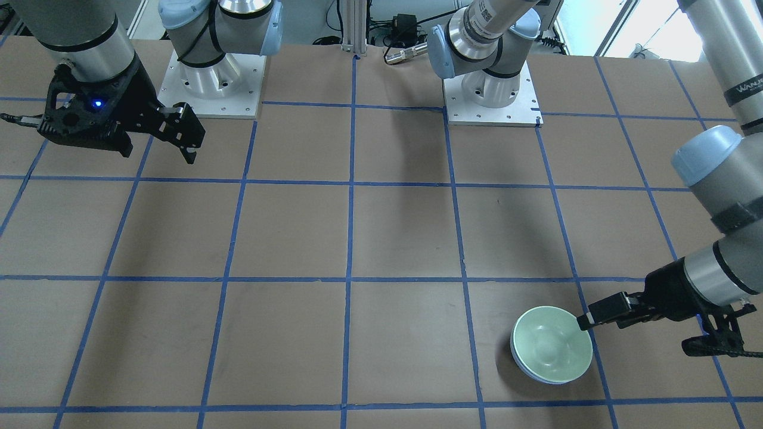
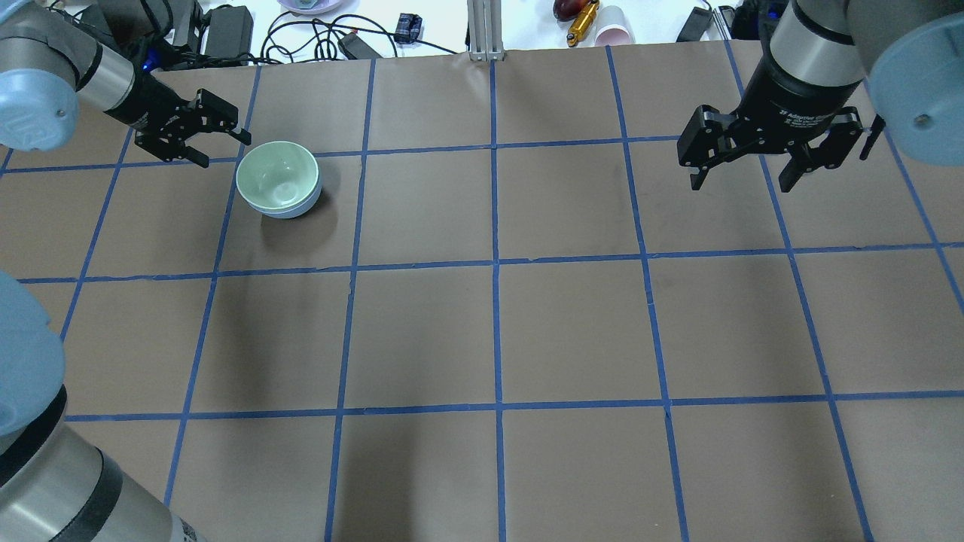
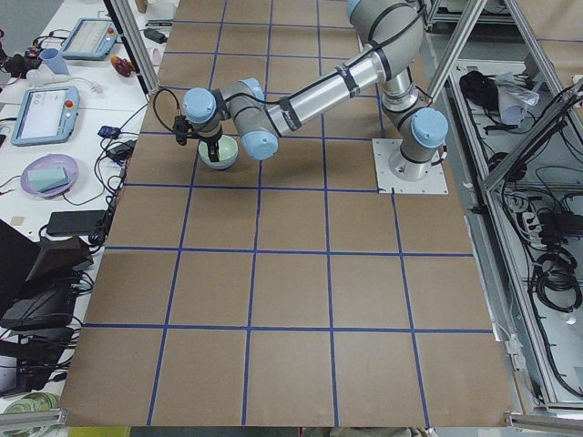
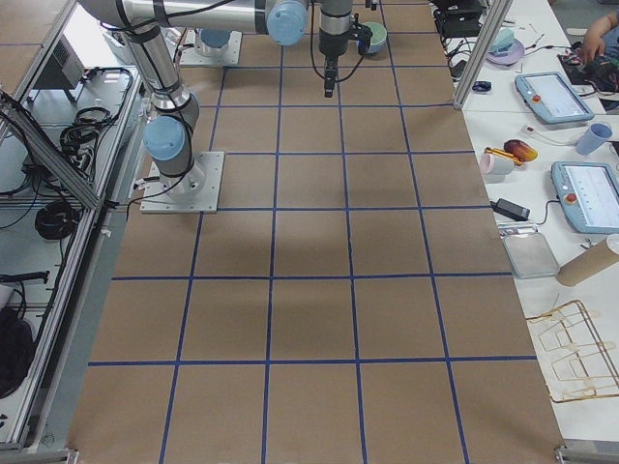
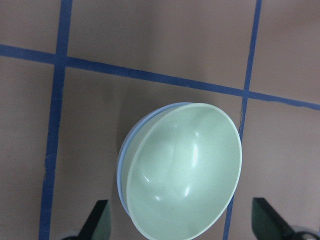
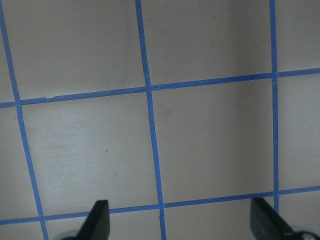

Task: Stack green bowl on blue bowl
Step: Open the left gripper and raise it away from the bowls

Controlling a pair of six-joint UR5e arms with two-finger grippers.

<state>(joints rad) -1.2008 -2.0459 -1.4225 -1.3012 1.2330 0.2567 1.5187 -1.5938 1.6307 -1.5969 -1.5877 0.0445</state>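
The blue bowl (image 2: 286, 214) is nearly all hidden under the green bowl (image 2: 277, 175) nested in it. Only a thin crescent of its wall and rim peeks out. From the left wrist camera, the left gripper (image 5: 185, 227) shows just two dark fingertips (image 5: 98, 220), cut off by the bottom edge. The right gripper (image 6: 182, 227) is cropped the same way in its own camera. From the side camera on the robot's right, the bowls are tiny and partly behind the right arm (image 4: 334, 29), and I can't tell one from the other.
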